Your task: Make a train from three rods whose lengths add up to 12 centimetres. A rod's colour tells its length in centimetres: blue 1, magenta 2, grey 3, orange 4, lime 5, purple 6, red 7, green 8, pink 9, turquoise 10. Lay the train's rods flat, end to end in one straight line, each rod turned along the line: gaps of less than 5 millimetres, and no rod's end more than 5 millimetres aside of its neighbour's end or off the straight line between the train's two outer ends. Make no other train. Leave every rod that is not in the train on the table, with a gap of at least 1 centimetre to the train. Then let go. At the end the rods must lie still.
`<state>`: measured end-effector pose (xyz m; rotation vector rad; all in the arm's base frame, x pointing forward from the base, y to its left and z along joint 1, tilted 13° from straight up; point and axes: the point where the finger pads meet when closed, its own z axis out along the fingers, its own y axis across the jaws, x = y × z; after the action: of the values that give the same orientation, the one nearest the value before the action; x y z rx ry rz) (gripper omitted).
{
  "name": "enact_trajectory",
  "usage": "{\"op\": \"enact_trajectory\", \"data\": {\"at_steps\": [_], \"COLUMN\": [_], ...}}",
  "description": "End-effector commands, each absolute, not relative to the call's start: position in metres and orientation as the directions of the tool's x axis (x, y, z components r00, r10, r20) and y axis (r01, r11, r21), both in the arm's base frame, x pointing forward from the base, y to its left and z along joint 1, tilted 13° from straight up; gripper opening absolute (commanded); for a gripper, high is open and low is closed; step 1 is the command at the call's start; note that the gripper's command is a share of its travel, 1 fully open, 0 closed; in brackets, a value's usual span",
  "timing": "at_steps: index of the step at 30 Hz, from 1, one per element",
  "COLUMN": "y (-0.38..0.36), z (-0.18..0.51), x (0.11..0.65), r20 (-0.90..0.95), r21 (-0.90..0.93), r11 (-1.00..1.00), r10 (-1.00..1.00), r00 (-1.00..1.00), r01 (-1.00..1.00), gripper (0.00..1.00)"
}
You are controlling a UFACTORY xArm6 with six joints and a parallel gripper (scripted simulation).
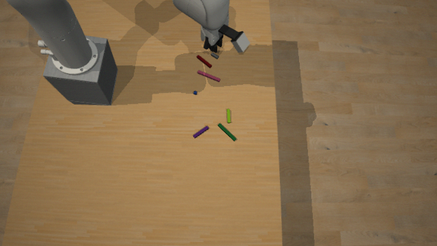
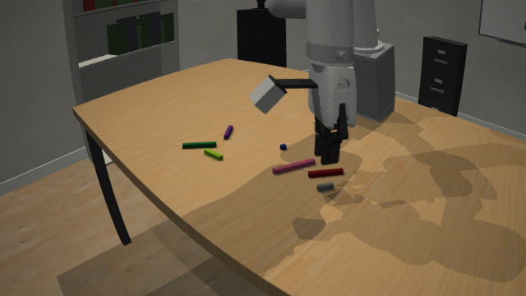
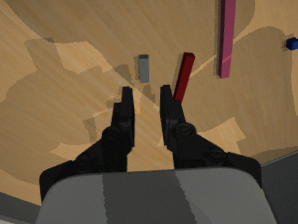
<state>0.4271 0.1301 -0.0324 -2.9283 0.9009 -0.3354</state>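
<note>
"What has the gripper got hold of?"

"Nothing. Its fingers are drawn most of the way in, with a narrow gap and only air between. They hang above the wood, tips aimed at the little grey stick."

"Why so narrow?"

"I'd guess to slip past the red stick, just beside the grey one. A wide finger could knock it."

"And the rest?"

"Past red lies the long pink stick, then the blue cube. Further off are lime, green and purple."

"Which make twelve?"

"Blue, grey and green would; so would blue, lime and purple. Hovering by grey hints at the first, though I can't be sure. No train is laid: all seven lie apart."

"Where is there room?"

"The table runs broadly on past purple and green. Lime and green lie nearer the side edge, but well in from it. Green's end is near lime, so lifting green calls for care with finger width."
</note>
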Motion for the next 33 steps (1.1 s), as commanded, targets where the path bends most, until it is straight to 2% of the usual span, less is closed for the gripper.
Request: {"op": "enact_trajectory", "data": {"at_steps": [1,33], "y": [0.13,0.131], "z": [-0.036,-0.075], "x": [0.429,0.437], "r20": [0.192,0.192], "r21": [-0.122,-0.122], "r11": [-0.827,-0.827], "r10": [-0.561,-0.561], "r00": [0.805,0.805], "r01": [-0.548,-0.548], "gripper": [0.24,0.24]}}
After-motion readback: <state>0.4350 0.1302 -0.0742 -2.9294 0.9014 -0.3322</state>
